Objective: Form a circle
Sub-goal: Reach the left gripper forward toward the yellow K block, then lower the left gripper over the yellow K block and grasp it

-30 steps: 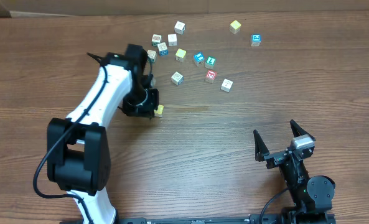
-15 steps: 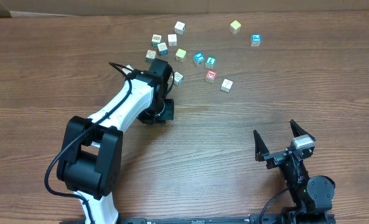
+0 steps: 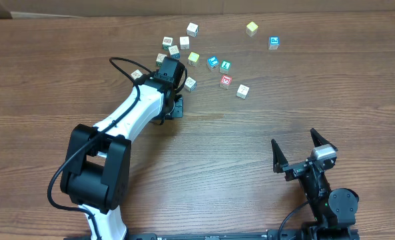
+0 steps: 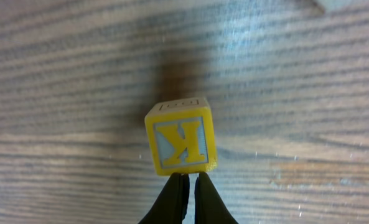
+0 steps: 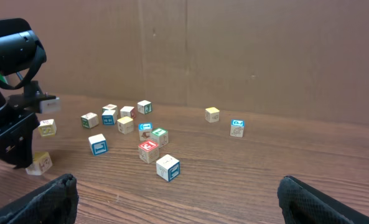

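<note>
- Overhead: the left hand (image 3: 176, 108) hangs low over the counter (image 3: 304, 73), with its tips hidden under the wrist.
- The circle is not formed yet. The clump of cream picture cubes (image 3: 174, 51) that should become it lies just beyond that hand, toward the far edge. It is a loose huddle, not a ring.
- The right hand (image 3: 294, 140) sits well apart at the near edge, spread wide and empty.
- Left wrist: the fingers are pressed together into a narrow point and hold nothing. The yellow K cube (image 4: 181, 144) sits right at that tip, touching it or very nearly.
- This reads as a pick, not a push. The fingers should open and straddle the middle of the cube, so the cube lifts straight instead of pivoting.
- The reach should be slow and low to the wood, easing off before the hand knocks the cube's neighbours out of place.
- Right wrist: a pale cube (image 5: 39, 163) lies on the wood beside the left arm's dark hand. It is probably the K cube, though it is too small here to be sure.
- A blue-framed cube (image 5: 99, 144) stands near it, so the fingers should be steered clear of that one.
</note>
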Tool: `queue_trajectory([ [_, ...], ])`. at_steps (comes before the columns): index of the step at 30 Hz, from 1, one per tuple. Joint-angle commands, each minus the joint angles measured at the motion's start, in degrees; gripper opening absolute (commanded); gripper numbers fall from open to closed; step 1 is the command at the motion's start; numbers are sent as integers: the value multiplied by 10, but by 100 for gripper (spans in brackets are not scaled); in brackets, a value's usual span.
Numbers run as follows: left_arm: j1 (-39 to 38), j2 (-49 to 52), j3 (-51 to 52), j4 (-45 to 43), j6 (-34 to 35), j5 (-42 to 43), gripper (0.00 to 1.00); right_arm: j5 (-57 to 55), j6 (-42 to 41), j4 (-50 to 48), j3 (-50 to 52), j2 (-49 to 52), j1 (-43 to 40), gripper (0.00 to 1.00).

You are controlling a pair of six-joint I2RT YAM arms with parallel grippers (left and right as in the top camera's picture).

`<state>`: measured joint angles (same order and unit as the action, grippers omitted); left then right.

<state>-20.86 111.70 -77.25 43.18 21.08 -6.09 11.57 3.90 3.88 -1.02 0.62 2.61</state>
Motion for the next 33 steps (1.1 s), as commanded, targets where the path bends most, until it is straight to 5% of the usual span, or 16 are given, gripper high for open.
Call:
queue_trajectory([
  [1, 6, 5, 1, -14, 8, -20, 4, -1, 3, -3, 6, -5, -1, 100],
  [8, 7, 5, 1, -43, 8, -31, 16, -1, 3, -3, 6, -5, -1, 100],
  [11, 7, 5, 1, -58, 8, -49, 33, -1, 3, -3, 6, -5, -1, 100],
  [16, 7, 5, 1, -85, 8, -50, 48, -1, 3, -3, 6, -5, -1, 100],
  [31, 6, 5, 6, -54, 8, -48, 44, -1, 3, -3, 6, -5, -1, 100],
  [33, 6, 5, 7, -56, 8, -48, 36, -1, 3, -3, 6, -5, -1, 100],
])
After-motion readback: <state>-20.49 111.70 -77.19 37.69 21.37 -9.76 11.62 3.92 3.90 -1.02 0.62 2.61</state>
